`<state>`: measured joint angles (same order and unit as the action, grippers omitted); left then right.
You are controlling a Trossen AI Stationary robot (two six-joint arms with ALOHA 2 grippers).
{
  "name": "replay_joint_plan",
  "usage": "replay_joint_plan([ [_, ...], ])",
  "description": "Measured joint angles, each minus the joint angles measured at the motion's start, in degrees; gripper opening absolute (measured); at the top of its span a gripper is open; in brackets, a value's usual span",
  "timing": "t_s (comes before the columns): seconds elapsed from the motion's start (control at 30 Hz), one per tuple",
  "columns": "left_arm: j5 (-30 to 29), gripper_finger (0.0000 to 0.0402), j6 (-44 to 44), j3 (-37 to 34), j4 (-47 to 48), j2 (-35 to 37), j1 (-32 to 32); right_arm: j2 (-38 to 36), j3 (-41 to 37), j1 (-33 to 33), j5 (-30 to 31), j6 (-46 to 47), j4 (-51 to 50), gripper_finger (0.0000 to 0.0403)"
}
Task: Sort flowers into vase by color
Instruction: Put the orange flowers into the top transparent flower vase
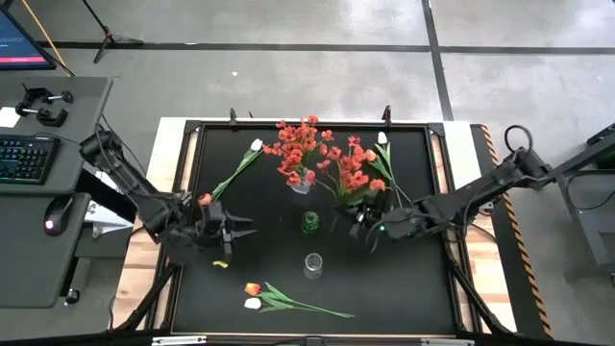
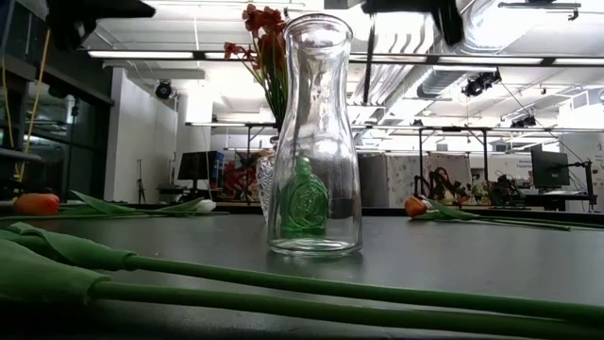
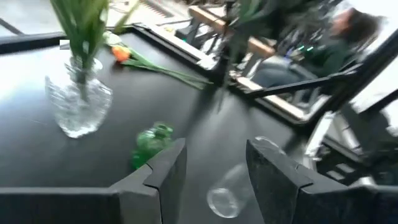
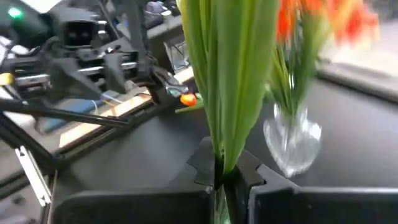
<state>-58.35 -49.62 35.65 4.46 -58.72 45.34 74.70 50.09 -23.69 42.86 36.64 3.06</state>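
My right gripper (image 1: 369,231) is shut on a bunch of green stalks with red blossoms (image 1: 356,179), right of the crystal vase (image 1: 300,183), which holds more red sprays (image 1: 304,144). My left gripper (image 1: 240,231) is open and empty at the table's left; its wrist view looks past the gripper (image 3: 214,168) at a small green vase (image 1: 309,223) and a clear glass bottle (image 1: 313,264). An orange and a white tulip (image 1: 252,295) lie at the near edge. A white tulip (image 1: 256,146) and an orange tulip (image 1: 204,199) lie at the far left. My right gripper pinches several green stalks (image 4: 219,163) of the red spray between its two fingers, near their lower ends. The stalks rise out of the fingers, and the blossoms (image 4: 298,25) stand beyond them, clear of the table.
A white tulip (image 1: 381,138) and an orange one (image 1: 371,156) lie at the far right behind the held bunch. The raised frame (image 1: 192,130) rims the black table top. In the low view the clear bottle (image 2: 314,142) stands in front of the green vase (image 2: 304,203), with stems (image 2: 283,283) lying nearest.
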Motion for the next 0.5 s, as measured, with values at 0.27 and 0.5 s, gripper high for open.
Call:
replay_joint_plan([
  [0.27,18.41,0.0154,8.02,-5.20,-20.14,-0.20,-10.24,-0.05,-18.55,8.55,-1.77,-5.13,42.51,0.0000],
  [0.5,43.03,0.0154,16.97,-5.17,-29.50,-0.48,-26.87,0.37,-15.89,21.56,-18.42,-17.88,46.03,0.0000],
])
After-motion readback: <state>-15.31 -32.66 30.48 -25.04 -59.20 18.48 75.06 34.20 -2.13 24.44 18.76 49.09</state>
